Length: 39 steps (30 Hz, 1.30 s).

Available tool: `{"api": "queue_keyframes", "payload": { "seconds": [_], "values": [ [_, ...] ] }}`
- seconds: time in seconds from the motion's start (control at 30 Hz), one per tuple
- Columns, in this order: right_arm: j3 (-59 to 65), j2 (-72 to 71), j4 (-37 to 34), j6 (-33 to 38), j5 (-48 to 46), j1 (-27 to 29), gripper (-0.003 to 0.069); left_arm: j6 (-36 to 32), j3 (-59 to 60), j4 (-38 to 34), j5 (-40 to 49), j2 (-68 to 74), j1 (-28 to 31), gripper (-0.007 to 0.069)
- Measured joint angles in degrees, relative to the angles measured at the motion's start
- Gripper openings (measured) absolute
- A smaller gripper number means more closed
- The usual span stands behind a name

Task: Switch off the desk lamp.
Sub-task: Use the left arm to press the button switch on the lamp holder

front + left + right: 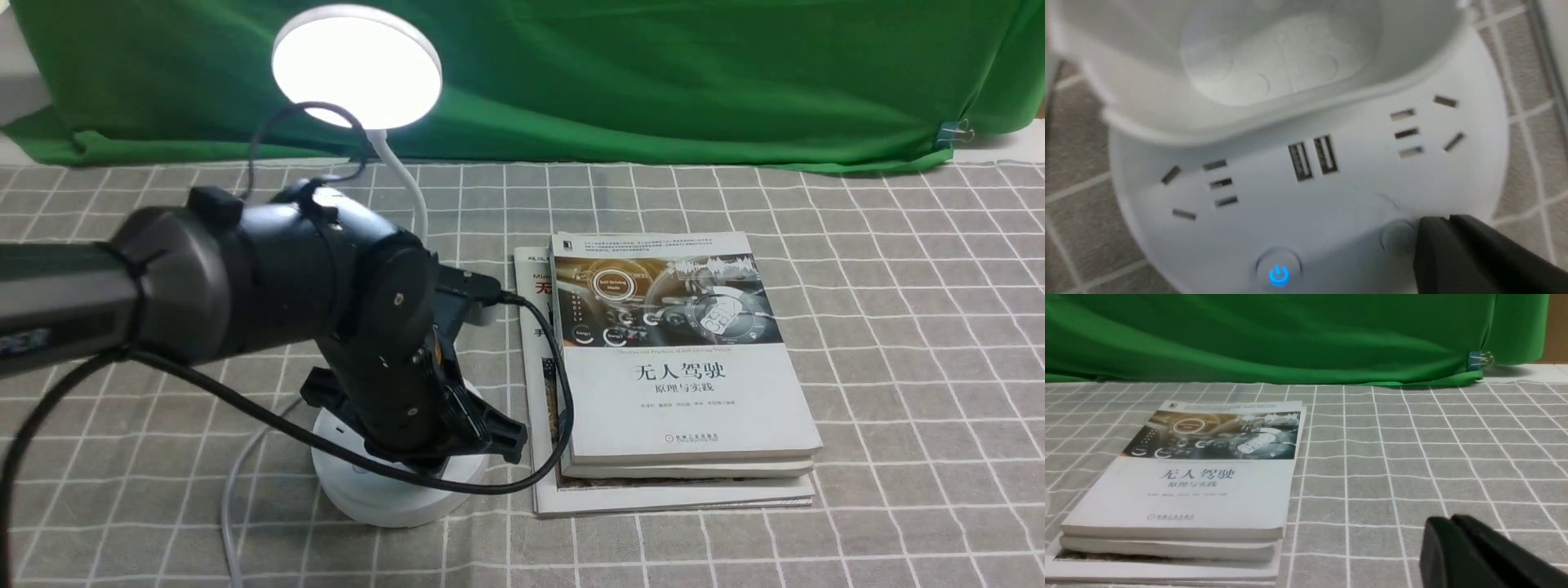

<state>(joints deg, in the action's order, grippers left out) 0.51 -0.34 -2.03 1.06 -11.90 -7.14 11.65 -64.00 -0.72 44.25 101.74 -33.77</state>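
Left wrist view looks down on the desk lamp: its round base carries sockets, two USB slots, a blue-lit power button and a plain round button beside it. The left gripper, jaws pressed together and holding nothing, has its tip at the edge of that plain button, apparently touching it; the lit one lies further along the rim, away from the tip. In the front view the disc head glows, so the lamp is not yet off, and it stands on the checked tablecloth left of the stack of books. The right gripper, also clenched, lies well apart beyond the books, so the press likely falls to the left arm.
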Motion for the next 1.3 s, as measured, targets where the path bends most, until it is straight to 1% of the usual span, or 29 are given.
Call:
{"api": "queue_keyframes", "payload": {
  "seconds": [0.2,0.57,0.97,1.3],
  "values": [
    [0.0,0.0,0.0,0.0,0.0,0.0,0.0036,0.1,1.0,-0.2,-3.6,0.4,0.0,0.0001],
    [0.0,0.0,0.0,0.0,0.0,0.0,0.0036,0.4,2.2,-0.1,-3.0,-4.9,-0.1,0.0001],
    [0.0,0.0,0.0,0.0,0.0,0.0,0.0036,0.9,2.1,0.7,-4.8,-0.2,-0.1,0.0001],
    [0.0,0.0,0.0,0.0,0.0,0.0,0.0036,0.9,2.5,0.7,-4.4,-2.7,-0.2,0.0001]
  ]
}}
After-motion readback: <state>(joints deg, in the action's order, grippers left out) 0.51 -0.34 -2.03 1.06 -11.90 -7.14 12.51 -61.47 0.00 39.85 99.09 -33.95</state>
